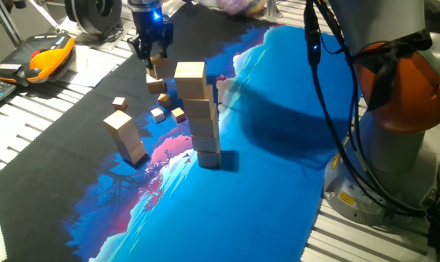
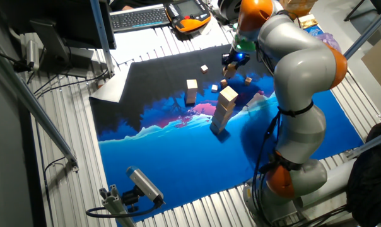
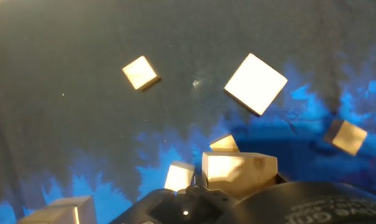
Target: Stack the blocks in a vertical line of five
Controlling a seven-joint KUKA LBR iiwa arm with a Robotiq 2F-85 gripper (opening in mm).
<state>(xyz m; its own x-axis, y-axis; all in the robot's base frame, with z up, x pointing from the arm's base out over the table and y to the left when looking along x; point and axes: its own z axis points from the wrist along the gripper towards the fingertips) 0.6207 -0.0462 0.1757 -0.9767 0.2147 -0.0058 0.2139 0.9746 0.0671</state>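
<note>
A tall tower of several tan wooden blocks [image 1: 203, 116] [image 2: 223, 108] stands on the blue part of the mat, with a wider cube on top. Left of it is a short stack of two blocks [image 1: 125, 135] [image 2: 191, 91]. My gripper [image 1: 154, 52] [image 2: 233, 60] hangs behind the tower at the far side of the mat, shut on a larger block [image 1: 159, 68] [image 3: 238, 174]. Another block [image 1: 156, 86] lies just under it. Loose small blocks [image 1: 119, 103] [image 1: 158, 114] [image 1: 178, 114] lie between the two stacks. The fingers themselves are hidden in the hand view.
In the hand view, other cubes lie on the mat below: a small one [image 3: 140, 72], a wider one [image 3: 255, 83], and one at the right [image 3: 345, 137]. An orange pendant [image 1: 45, 58] and a keyboard [image 2: 137, 17] sit beyond the mat's edge.
</note>
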